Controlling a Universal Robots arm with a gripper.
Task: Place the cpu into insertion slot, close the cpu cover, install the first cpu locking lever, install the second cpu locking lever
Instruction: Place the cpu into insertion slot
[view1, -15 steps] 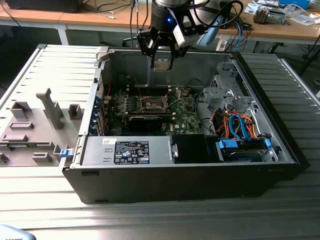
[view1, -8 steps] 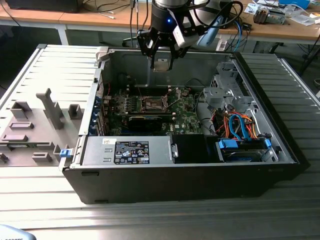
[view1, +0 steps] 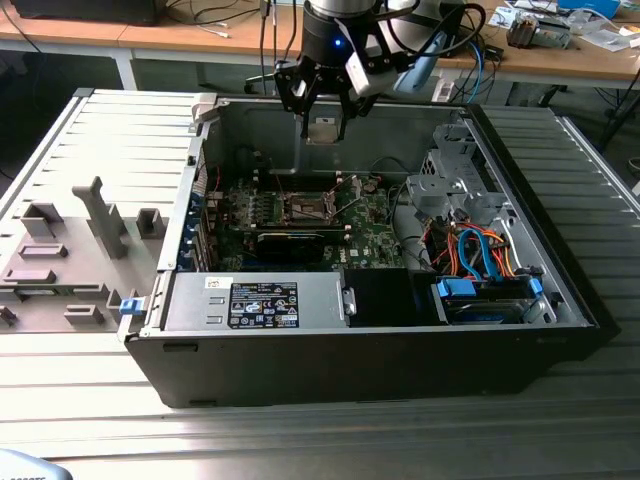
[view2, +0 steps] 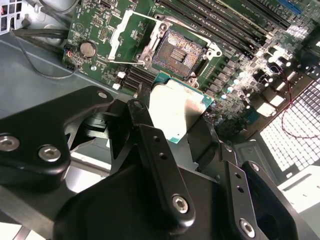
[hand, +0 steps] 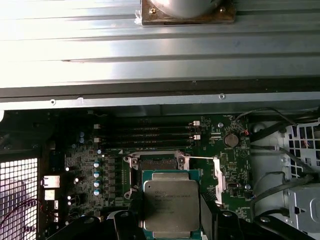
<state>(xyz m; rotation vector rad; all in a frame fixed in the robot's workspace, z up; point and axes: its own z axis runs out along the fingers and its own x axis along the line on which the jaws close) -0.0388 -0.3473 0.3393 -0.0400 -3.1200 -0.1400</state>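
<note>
Ribbed metal tabletop (view1: 300, 440) bears the open case (view1: 330, 365); black pincer (view1: 325, 125) clamps the flat silvery cpu (hand: 171, 204).

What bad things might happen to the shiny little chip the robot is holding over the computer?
1. The end effector pinches the cpu only by its edges; a slip might drop it onto the motherboard.
2. The insertion slot lies open with its tiny contacts bare; a tilted or off-centre landing could bend them.
3. The cpu cover stands open beside the slot, so the chip might bump it.
</note>
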